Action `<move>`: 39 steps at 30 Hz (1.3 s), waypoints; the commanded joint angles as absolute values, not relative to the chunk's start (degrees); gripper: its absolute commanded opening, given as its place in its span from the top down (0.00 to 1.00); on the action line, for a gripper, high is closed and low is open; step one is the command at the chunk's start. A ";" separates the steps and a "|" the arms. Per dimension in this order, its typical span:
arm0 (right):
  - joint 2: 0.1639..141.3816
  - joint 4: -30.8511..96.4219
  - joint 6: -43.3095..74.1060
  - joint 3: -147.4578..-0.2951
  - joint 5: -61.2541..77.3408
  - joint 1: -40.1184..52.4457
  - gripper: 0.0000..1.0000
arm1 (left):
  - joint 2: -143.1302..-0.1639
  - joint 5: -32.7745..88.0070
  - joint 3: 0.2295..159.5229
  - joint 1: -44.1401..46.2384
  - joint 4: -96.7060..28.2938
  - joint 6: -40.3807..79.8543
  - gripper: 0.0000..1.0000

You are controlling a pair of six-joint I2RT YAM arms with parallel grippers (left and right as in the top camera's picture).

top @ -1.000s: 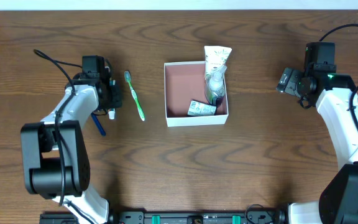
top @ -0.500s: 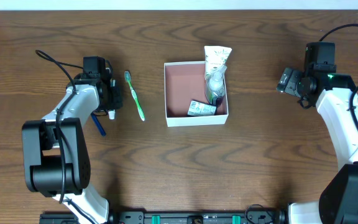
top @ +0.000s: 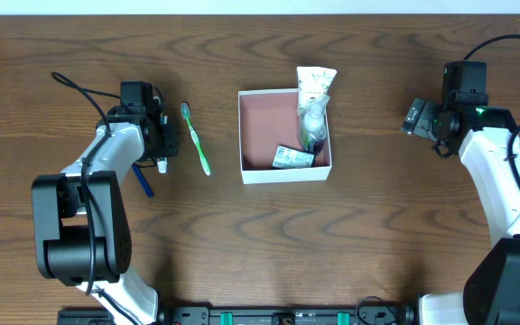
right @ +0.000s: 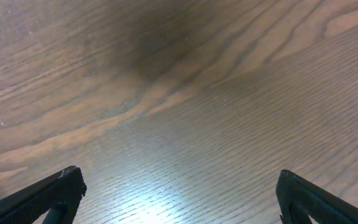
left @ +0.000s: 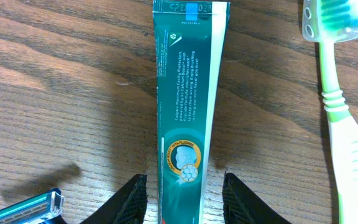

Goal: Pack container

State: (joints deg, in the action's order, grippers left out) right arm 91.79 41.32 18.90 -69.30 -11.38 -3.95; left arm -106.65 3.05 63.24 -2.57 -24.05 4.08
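The square, shallow, white-walled container (top: 264, 126) with a reddish-brown floor sits upright near the middle of the dark brown wooden table (top: 377, 226), with its open top facing up. Its sides run square to the table's edges, and being square it has no long axis. Along its right wall stand a white tube (top: 315, 86), whose top leans out over the far rim, and a clear bottle (top: 312, 117) just in front of that. A small green-and-white carton (top: 293, 157) lies flat in the near right corner. The left half of the floor is bare.

The left gripper (left: 182, 193) is well to the left of the container, low over the table. Its jaws are partly open and straddle a dark green toothpaste tube (left: 188, 93), with a narrow gap showing on each side, so nothing is clamped. The tube's long axis runs straight away from the fingers (left: 129, 199), crimped end farthest.

Between that gripper and the container lies a green plastic toothbrush (top: 196, 138), bristle head at the far end and handle slanting slightly toward the container. A blue razor (top: 143, 183) lies on the gripper's other side, farther from the container.

The right gripper (right: 179, 199) is well to the right of the container, spread wide over bare wood and holding nothing.
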 commanded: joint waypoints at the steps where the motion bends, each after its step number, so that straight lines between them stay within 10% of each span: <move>1: 91.68 41.39 19.70 -69.52 -11.75 -4.45 0.01 | -107.48 3.46 63.99 -2.83 -24.10 3.70 0.59; 16: 91.68 41.39 19.70 -69.52 -11.75 -4.45 0.01 | -107.50 3.44 61.93 -2.83 -22.76 2.20 0.58; 39: 91.68 41.39 19.70 -69.52 -11.75 -4.45 0.01 | -107.46 3.49 61.34 -2.83 -22.65 2.46 0.89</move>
